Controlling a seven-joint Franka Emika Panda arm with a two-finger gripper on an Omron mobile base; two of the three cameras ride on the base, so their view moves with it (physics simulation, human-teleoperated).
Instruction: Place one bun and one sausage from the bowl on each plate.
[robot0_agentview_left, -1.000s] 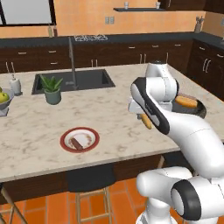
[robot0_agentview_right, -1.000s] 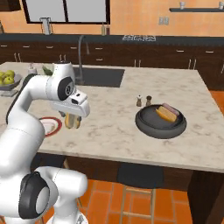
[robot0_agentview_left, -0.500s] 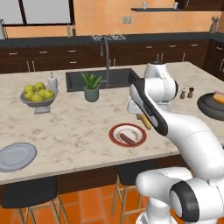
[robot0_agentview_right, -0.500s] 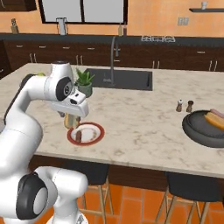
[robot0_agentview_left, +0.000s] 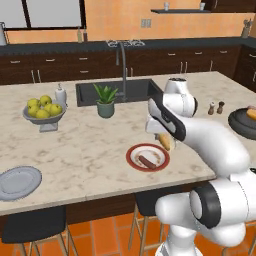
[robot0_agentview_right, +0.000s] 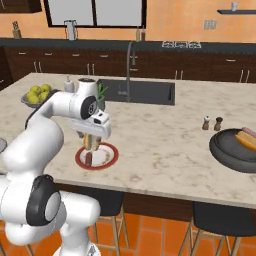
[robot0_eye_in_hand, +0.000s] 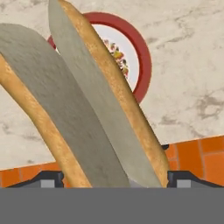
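- You are looking at an oblong yellow-orange hot-dog bun (robot0_agentview_left: 164, 142), split lengthwise; in the hand view its two pale grey cut faces (robot0_eye_in_hand: 83, 127) are fanning apart between golden crusts.
- The two-finger gripper (robot0_agentview_left: 163, 140) is clamping that bun, which is hanging above the near right edge of the round white plate with a red-brown rim (robot0_agentview_left: 134, 152); from the right base view the bun (robot0_agentview_right: 90, 142) is sitting just under the hand, over the same plate (robot0_agentview_right: 111, 156).
- A dark red-brown sausage (robot0_agentview_left: 146, 161) is lying on that plate, clear of the bun.
- The hand view is showing the plate's red rim (robot0_eye_in_hand: 142, 57) behind the bun, with a small speckled pattern on its white centre.
- The plain grey-blue plate (robot0_agentview_left: 19, 182) is lying at the near left corner of the marble counter (robot0_agentview_left: 90, 145), well apart from the gripper.
- The wide dark grey-black bowl (robot0_agentview_right: 234, 150) is sitting far to the right, with another bun (robot0_agentview_right: 246, 138) resting inside it.
- Compared with half a second ago, both base views are framing the kitchen further along: the red-rimmed plate is now appearing closer to the arm, and the bowl is sliding toward the right edge of the left base view. That is the camera travelling, not the dishes.
- The bun is staying clamped in the gripper throughout.
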